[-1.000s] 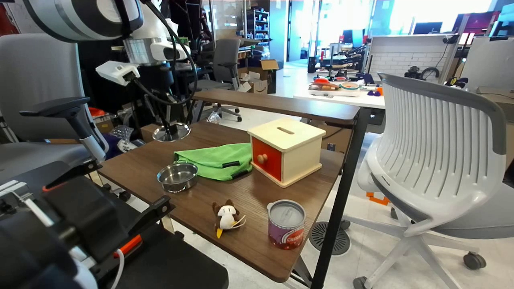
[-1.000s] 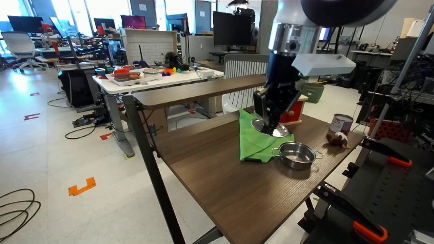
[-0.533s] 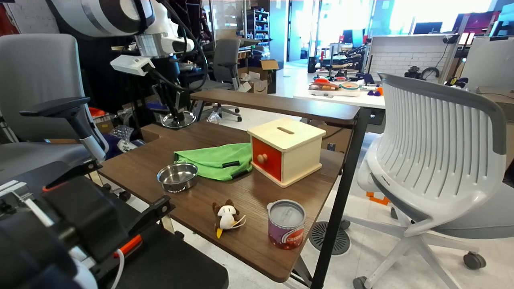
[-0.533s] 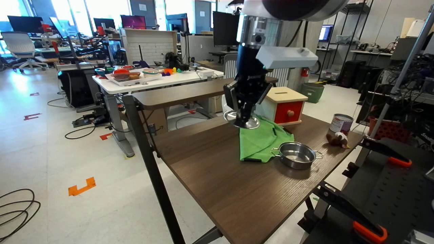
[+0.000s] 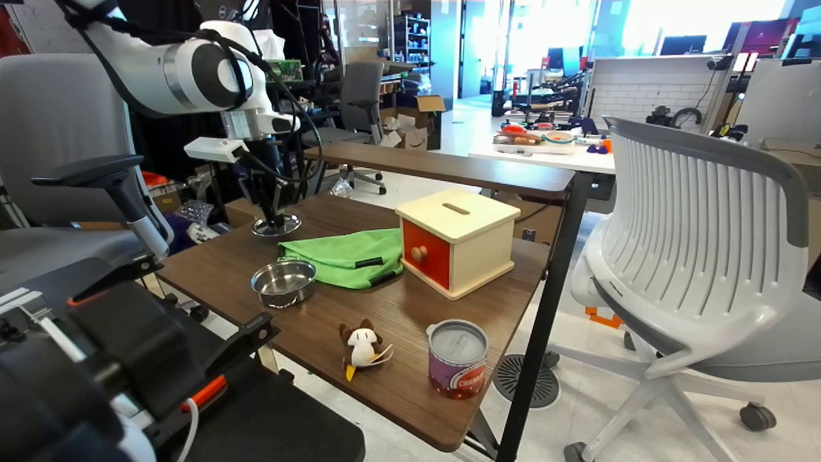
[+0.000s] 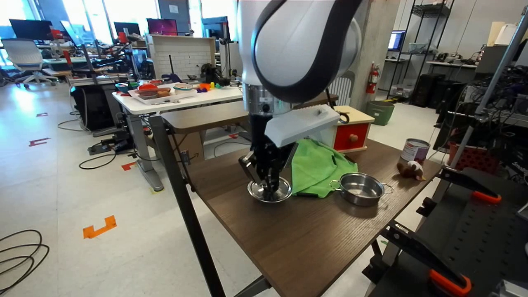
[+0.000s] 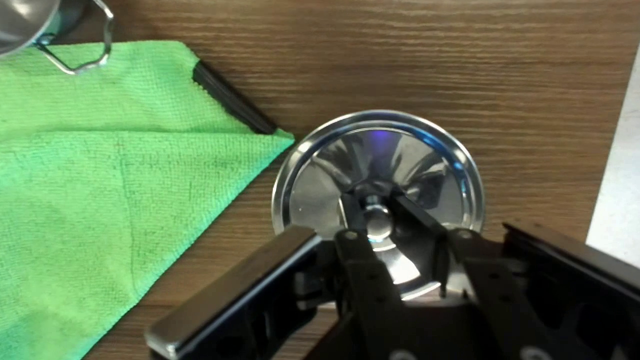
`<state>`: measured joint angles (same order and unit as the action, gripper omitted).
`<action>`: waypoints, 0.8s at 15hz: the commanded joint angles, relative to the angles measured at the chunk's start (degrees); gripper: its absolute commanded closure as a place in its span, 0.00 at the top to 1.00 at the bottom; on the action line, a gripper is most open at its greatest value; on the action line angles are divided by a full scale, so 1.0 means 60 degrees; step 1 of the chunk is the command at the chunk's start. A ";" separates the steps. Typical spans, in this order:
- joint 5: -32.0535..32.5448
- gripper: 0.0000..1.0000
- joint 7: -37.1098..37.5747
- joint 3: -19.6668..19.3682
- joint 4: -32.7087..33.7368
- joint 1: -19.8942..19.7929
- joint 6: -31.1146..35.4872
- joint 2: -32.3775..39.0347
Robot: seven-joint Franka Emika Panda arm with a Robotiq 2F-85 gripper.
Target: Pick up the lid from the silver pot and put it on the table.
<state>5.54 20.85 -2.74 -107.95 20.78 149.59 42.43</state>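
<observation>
The shiny lid is off the pot, over the wooden table beyond the green cloth. It also shows in an exterior view and the wrist view. My gripper is shut on the lid's knob and points down; its fingers also show in an exterior view. The lid lies level, at or just above the tabletop; I cannot tell whether it touches. The silver pot stands open and empty on the table. The pot shows partly at the wrist view's upper left.
A green cloth lies beside the lid, its corner close to the rim. A wooden box with a red drawer, a tin can and a small plush toy stand on the table. A raised shelf runs along the table's back.
The gripper has carried the lid from above the green cloth, away from the pot, and lowered it toward the bare tabletop. The pot and other objects have not moved.
</observation>
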 commanded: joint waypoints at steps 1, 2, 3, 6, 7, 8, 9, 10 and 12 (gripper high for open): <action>0.0341 0.06 0.0475 -0.0358 0.1130 0.0497 -0.0411 0.0840; 0.0334 0.06 0.0512 -0.0387 0.1308 0.0565 -0.0408 0.0993; 0.0326 0.06 0.0547 -0.0420 0.1465 0.0620 -0.0411 0.1119; 0.0170 0.48 0.0522 -0.0335 0.1823 0.0586 -0.0630 0.1329; 0.0175 0.54 0.0469 -0.0303 0.1878 0.0550 -0.0707 0.1308; 0.0094 0.62 0.0400 -0.0194 0.1900 0.0451 -0.0819 0.1247; 0.0043 0.68 0.0307 -0.0100 0.1830 0.0375 -0.0936 0.1097; 0.0076 0.77 0.0326 -0.0114 0.1716 0.0399 -0.0899 0.0943; 0.0120 0.92 0.0293 -0.0066 0.1171 0.0432 -0.0677 0.0345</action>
<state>6.06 22.92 -4.04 -97.92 23.67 146.19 49.01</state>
